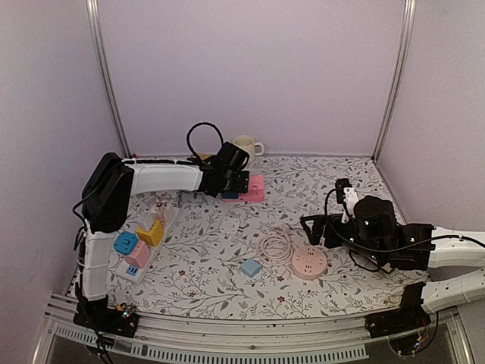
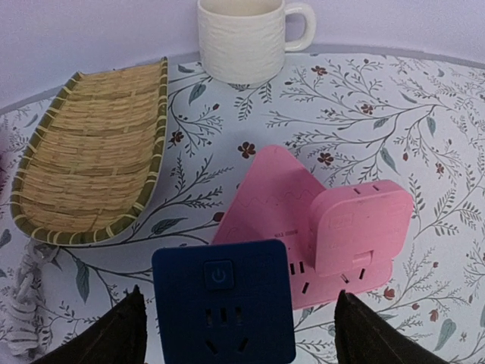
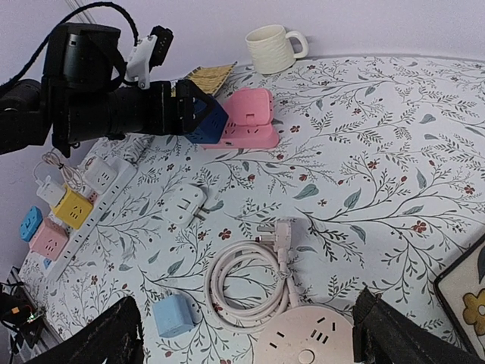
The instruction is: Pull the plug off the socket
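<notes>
blue plug [image 2: 223,311] sits inside the wide left hand [image 2: 239,322], perhaps untouched, amid floral tablecloth [image 2: 364,121] and lilac walls [image 1: 250,68].

Lab test cell (enclosed): 2 aluminium posts [image 1: 107,76] at far corners of the bench [image 1: 220,254], lilac panels [image 1: 250,68], mounting rail [image 1: 250,335] along near edge.

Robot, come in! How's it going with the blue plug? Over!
Left gripper open, straddling dark blue square plug. Plug not yet pulled off flat pink socket block. Right gripper open, hanging apart. Pink square adapter crowds same block.
</notes>
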Controlling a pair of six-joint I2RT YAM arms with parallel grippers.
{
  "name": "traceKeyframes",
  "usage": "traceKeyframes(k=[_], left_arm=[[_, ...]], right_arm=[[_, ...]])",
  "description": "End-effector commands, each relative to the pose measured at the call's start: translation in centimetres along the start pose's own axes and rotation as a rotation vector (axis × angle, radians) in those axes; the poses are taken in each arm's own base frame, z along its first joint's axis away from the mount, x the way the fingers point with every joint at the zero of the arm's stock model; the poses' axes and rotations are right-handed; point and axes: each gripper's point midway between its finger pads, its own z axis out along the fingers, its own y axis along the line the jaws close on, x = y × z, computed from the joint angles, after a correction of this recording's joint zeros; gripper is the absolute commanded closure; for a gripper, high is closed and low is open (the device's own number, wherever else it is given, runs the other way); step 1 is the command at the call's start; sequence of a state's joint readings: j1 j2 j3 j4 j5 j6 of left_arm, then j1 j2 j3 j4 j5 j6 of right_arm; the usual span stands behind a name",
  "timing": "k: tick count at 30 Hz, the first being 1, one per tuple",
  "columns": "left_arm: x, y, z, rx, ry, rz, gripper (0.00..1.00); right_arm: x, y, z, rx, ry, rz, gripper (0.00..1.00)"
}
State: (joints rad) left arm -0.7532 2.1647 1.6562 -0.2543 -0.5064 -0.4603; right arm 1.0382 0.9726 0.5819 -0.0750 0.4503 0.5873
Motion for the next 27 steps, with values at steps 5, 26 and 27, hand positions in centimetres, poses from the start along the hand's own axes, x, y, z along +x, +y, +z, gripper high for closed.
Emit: traceKeyframes(k=[5,26,27], left_arm=[[-0.6,1.2,2.9,-0.054,0.003,-0.004,0.15],[1.5,0.7,-5.5,0.19,-0.046,0.014,0.6],[2.2,0.5,-6.3,0.212,-0.049,0.025,0.61]], right_arm=[[-0.5,0.4,-0.1,-0.013,-0.002,0.015,0.01],[-1.2,5.0,2.7,-0.153,0.071,-0.006,0.01],[-1.0,5.3,3.0,-0.172,0.086,-0.007,0.01]])
